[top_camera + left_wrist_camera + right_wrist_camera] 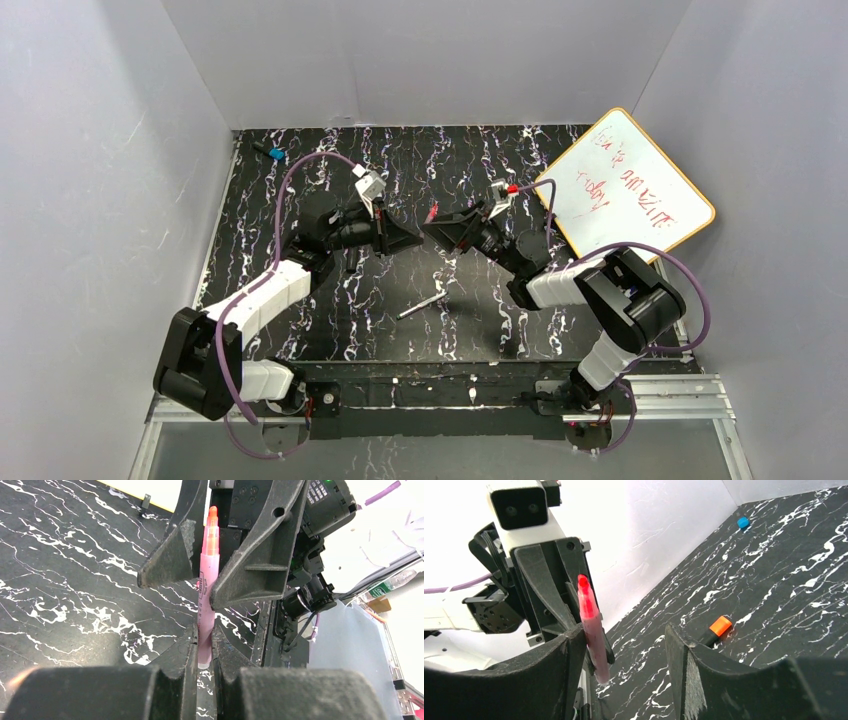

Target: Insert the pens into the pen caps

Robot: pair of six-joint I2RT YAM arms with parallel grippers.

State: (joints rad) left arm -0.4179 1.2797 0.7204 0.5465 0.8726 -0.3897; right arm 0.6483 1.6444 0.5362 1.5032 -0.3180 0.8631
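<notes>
Pink pen (pixel 206 580) sits pinched in the left gripper (pixel 204 632). Just beyond the left gripper, the right gripper (pixel 623 632) stands spread around the pen, off-centre; it should centre the barrel between its 2 fingers before squeezing.

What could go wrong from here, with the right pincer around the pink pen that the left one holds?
1. The pink pen lies against one finger of the open right pincer, far from the other. Closing may tilt it in the shut left pincer.
2. Its bare tip sticks out past the right pincer's fingers and might smear what it touches.
</notes>
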